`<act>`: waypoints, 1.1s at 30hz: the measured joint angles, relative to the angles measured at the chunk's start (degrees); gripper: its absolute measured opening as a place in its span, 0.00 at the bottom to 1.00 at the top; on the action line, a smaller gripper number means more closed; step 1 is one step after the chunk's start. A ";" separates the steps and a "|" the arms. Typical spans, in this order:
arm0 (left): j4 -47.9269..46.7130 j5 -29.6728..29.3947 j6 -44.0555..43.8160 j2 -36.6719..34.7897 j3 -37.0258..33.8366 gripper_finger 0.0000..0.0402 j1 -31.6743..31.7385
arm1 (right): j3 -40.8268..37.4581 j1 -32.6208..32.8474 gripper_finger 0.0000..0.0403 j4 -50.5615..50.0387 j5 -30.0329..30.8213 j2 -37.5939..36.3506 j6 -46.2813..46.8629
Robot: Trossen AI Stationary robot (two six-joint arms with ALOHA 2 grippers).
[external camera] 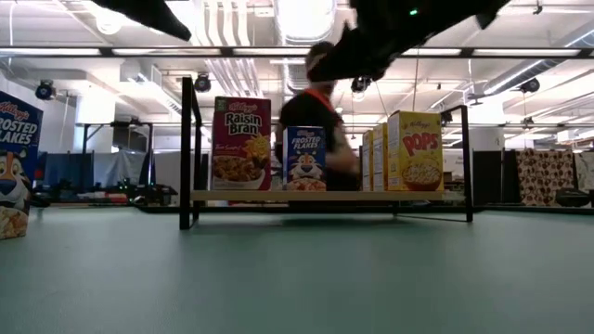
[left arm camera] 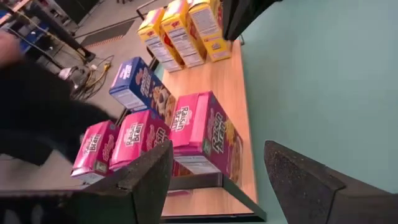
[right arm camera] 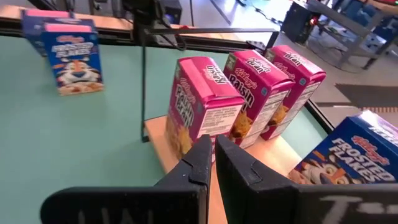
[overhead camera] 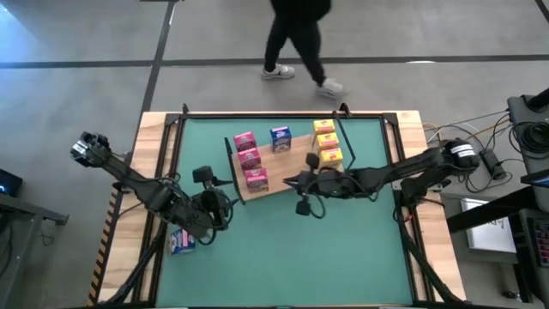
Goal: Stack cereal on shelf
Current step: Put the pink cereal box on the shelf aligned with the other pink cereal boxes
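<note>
The shelf (overhead camera: 287, 167) is a light wooden board with black wire ends, lying mid-table. On it stand three pink cereal boxes (overhead camera: 250, 160), one blue box (overhead camera: 280, 137) and three yellow boxes (overhead camera: 327, 142). Two more blue boxes (overhead camera: 182, 241) stand on the green mat at the near left. My left gripper (left arm camera: 217, 149) hangs open and empty off the shelf's near-left corner (overhead camera: 214, 199). My right gripper (right arm camera: 214, 146) is shut and empty, hovering over the shelf's near edge (overhead camera: 290, 182), facing the pink boxes (right arm camera: 202, 106).
A person (overhead camera: 296, 39) walks past beyond the table's far edge and shows behind the shelf in the low view (external camera: 320, 121). Cables and equipment (overhead camera: 515, 129) lie off the right side. Bare green mat (overhead camera: 292, 257) stretches along the near half of the table.
</note>
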 joint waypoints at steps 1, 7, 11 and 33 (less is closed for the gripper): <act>0.00 -0.18 -0.34 -0.01 -0.34 0.58 0.00 | 1.04 -0.43 0.03 0.03 0.00 1.28 -0.07; 0.05 -0.67 -1.17 0.20 -0.64 0.58 0.00 | 7.05 -2.43 0.03 -1.40 0.01 8.69 -0.66; 0.05 -0.67 -1.35 0.41 -0.66 0.58 0.00 | 11.71 -3.53 0.03 -7.08 0.09 12.75 -0.48; -0.25 -0.66 -1.43 0.67 -0.66 0.58 -0.01 | 18.75 -5.89 0.03 -12.91 0.71 18.07 -3.94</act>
